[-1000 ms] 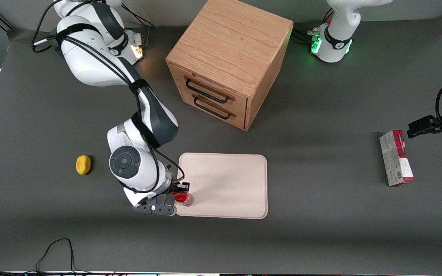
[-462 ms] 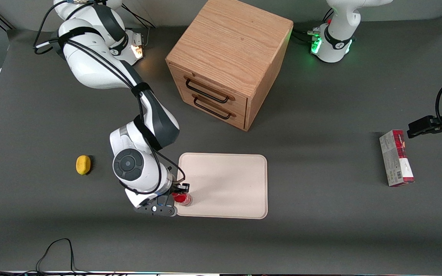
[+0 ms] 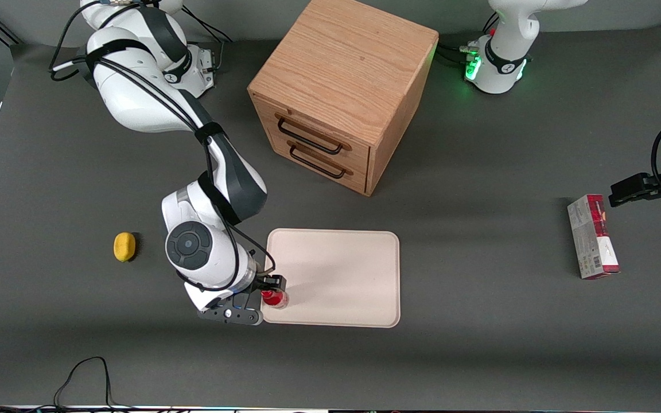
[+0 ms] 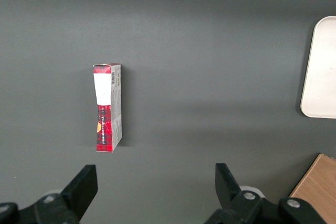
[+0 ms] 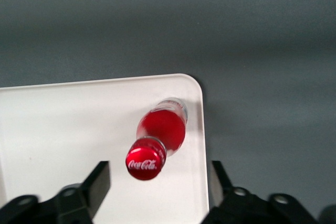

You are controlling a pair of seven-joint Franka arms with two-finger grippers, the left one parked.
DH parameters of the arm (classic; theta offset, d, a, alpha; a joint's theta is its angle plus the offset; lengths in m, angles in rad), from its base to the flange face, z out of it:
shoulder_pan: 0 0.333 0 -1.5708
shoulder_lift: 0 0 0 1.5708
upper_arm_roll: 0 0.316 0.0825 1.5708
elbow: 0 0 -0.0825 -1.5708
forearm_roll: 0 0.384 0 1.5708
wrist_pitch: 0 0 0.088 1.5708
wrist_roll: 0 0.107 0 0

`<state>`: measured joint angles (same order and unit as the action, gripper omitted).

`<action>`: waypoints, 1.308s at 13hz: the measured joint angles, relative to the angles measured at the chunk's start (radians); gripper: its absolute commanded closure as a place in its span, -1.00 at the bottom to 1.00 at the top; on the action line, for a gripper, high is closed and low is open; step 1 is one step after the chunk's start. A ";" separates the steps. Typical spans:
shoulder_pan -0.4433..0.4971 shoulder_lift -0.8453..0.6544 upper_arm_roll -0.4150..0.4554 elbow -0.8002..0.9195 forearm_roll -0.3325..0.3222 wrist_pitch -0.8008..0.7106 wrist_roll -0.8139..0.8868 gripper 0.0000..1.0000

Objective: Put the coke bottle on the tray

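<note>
Coke bottle: stood upright on the tray, lower left corner, lower centre-left of the front frame
Gripper: above the bottle, fingers spread, touching nothing

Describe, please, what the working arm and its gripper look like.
The working arm has glossy white shells with dark grey joint bands, a round grey end cap and black cables strapped along it. Its gripper, over the tray corner, is black, with angular black fingers spread open.
</note>
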<state>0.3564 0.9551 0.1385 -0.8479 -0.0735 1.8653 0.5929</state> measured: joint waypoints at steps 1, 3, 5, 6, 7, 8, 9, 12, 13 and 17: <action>0.000 0.000 0.000 0.000 0.000 0.000 0.000 -1.00; 0.000 -0.001 0.000 0.004 0.000 -0.002 0.000 -1.00; -0.008 -0.019 -0.002 0.016 0.000 -0.045 0.000 -1.00; -0.024 -0.044 -0.002 0.012 0.000 -0.093 -0.001 -1.00; -0.047 -0.082 -0.001 -0.008 0.004 -0.130 -0.012 -1.00; -0.078 -0.139 -0.001 -0.058 0.019 -0.147 -0.050 -1.00; -0.117 -0.213 -0.001 -0.136 0.046 -0.149 -0.117 -1.00; -0.256 -0.493 -0.003 -0.443 0.090 -0.156 -0.338 -1.00; -0.285 -0.583 -0.010 -0.540 0.094 -0.156 -0.391 -1.00; -0.297 -0.898 -0.105 -0.856 0.146 -0.164 -0.540 -1.00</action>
<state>0.0597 0.0570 0.0335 -1.7036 0.0728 1.7017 0.0532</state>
